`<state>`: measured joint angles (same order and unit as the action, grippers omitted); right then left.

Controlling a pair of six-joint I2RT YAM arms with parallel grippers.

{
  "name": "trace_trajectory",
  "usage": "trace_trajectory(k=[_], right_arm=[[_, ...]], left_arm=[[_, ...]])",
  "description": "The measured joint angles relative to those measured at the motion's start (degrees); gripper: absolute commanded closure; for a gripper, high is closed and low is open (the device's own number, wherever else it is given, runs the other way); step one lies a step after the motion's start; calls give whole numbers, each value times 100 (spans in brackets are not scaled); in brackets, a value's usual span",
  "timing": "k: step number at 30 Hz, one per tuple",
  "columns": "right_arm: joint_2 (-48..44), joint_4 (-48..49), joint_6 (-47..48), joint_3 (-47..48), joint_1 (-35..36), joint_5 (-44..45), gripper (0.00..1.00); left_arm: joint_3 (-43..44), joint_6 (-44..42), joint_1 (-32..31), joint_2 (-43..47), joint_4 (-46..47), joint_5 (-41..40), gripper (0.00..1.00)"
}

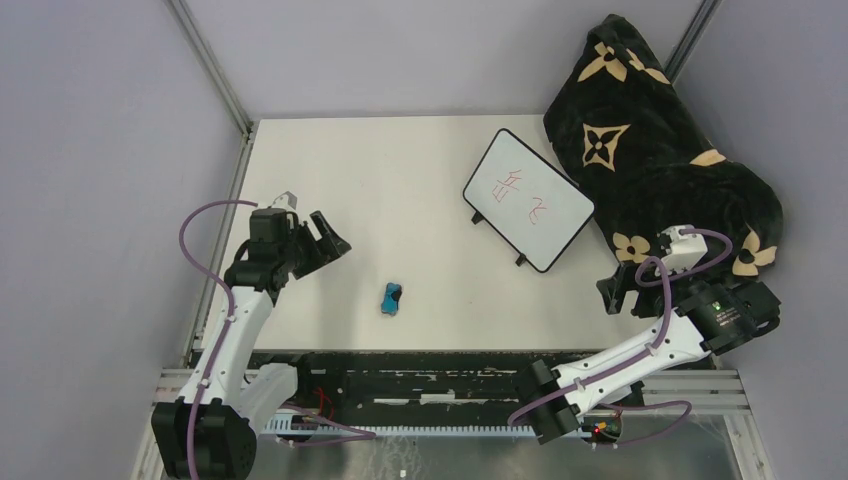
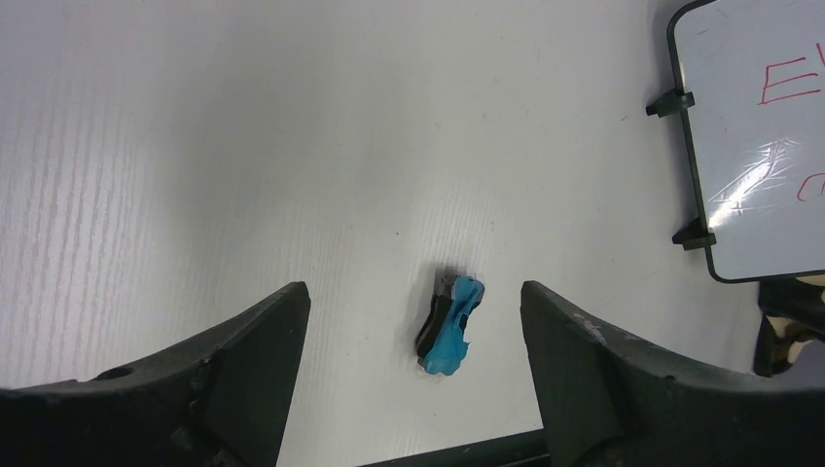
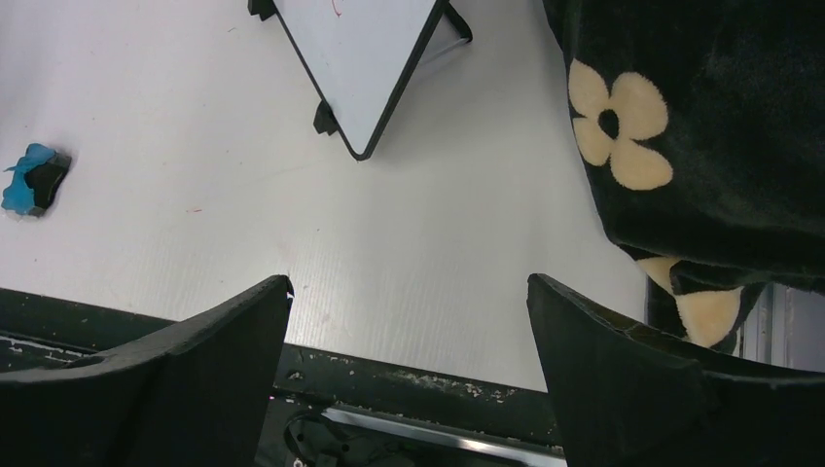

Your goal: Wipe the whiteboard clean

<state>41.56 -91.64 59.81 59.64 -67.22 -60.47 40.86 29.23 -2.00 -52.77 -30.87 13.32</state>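
The whiteboard (image 1: 528, 198), marked in red, sits at the far right of the worktop (image 1: 380, 180), just beside a black flowered blanket (image 1: 660, 160). A blue-and-black eraser (image 1: 392, 298) lies near centre. The left pincer (image 2: 413, 290) is released and empty near the eraser. The right pincer (image 3: 409, 282) is released and empty beside the blanket.

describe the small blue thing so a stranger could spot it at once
On the white table, the whiteboard and a black flowered blanket sit far right. Toward the near edge, about mid-width, lies a small blue-and-black eraser. It is the only blue item, touching nothing.
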Motion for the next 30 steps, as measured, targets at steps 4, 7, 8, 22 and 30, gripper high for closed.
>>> trace_trajectory(k=[4,7,8,22,30], right_arm=[[2,24,-37,0,-44,-2,0],[2,-7,13,0,-46,-4,0],[2,-17,46,0,-46,-9,0],[136,-20,275,0,-46,-37,1],[138,-20,306,0,-46,-37,2]], left_arm=[[0,0,0,0,11,35,14],[0,0,0,-4,13,35,14],[0,0,0,-7,13,35,14],[13,-7,-293,-214,-9,-179,25],[839,-234,-1856,-1401,-551,-1305,31]])
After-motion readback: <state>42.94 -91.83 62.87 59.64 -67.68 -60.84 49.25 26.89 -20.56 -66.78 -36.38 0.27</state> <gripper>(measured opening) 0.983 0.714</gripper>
